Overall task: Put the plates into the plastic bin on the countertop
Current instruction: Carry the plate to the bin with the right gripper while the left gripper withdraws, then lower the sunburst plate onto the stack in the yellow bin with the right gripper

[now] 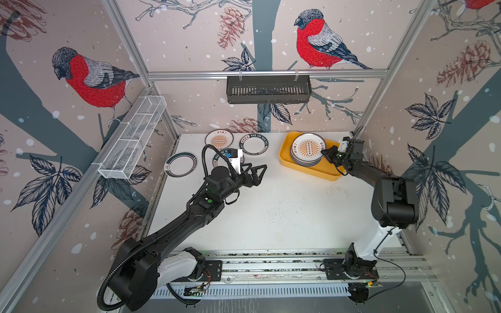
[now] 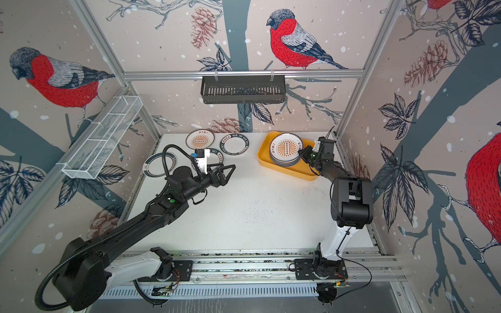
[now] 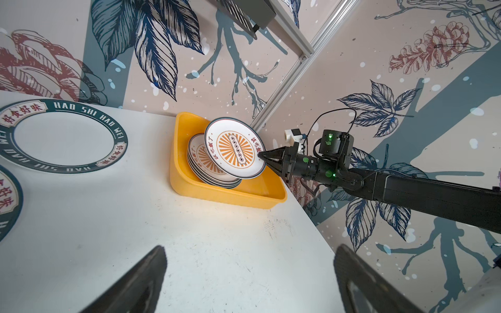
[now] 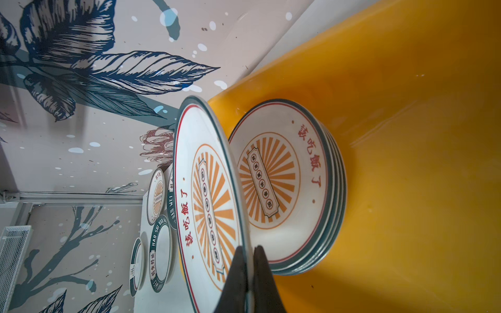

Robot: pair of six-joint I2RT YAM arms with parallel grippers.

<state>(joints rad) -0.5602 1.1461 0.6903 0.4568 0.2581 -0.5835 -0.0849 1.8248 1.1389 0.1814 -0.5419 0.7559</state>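
Observation:
My right gripper (image 1: 325,153) (image 4: 249,248) is shut on the rim of a sunburst plate (image 1: 307,147) (image 4: 206,189). It holds this plate tilted over a stack of several plates (image 4: 282,184) in the yellow plastic bin (image 1: 325,172) (image 3: 230,195) at the back right of the countertop (image 1: 271,211). My left gripper (image 1: 257,173) (image 3: 250,248) is open and empty above the countertop's middle. Behind it on the counter lie a sunburst plate (image 1: 219,139), a lettered-rim plate (image 1: 254,144) (image 3: 63,138) and a dark-rimmed plate (image 1: 180,164). Another plate (image 1: 218,160) is partly hidden under the left wrist.
A black slatted basket (image 1: 268,89) hangs on the back rail. A white wire mesh rack (image 1: 132,141) is fixed to the left frame. Aluminium rails (image 1: 271,265) with both arm bases run along the front edge. The bin's right half holds no plates.

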